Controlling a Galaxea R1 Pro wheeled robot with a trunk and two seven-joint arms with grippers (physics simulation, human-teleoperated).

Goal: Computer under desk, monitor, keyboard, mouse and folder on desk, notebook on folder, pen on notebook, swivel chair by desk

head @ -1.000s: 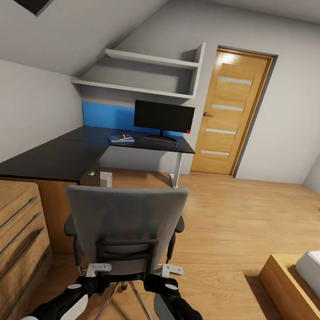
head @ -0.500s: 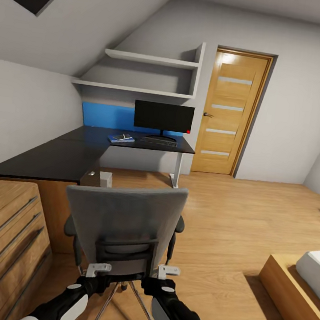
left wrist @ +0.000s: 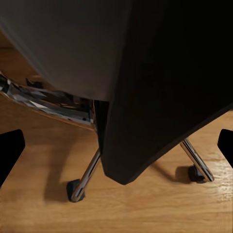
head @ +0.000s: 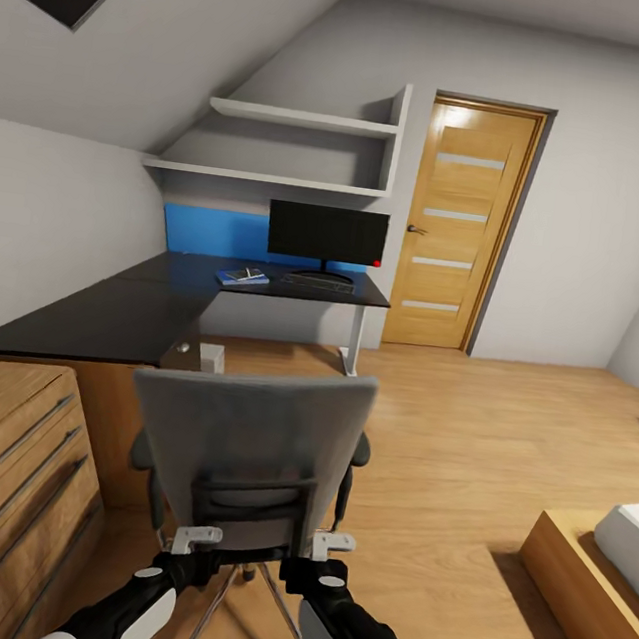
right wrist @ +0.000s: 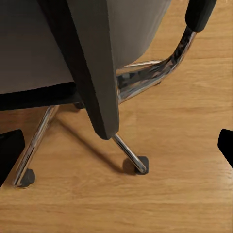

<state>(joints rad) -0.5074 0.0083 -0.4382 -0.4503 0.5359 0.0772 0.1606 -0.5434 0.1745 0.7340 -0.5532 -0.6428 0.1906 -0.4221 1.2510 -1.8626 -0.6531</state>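
Since a second ago the right gripper [head: 332, 543] has edged left behind the swivel chair [head: 253, 442], both grippers' jaws open; monitor [head: 326, 234], keyboard [head: 316, 282] and folder [head: 241, 276] sit on the table [head: 109, 312], chair not yet alongside.

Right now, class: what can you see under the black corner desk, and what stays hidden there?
Under the desk, a pale computer tower stands on the wood floor, beside a white desk leg. The swivel chair back and the desktop cover the remaining space beneath.
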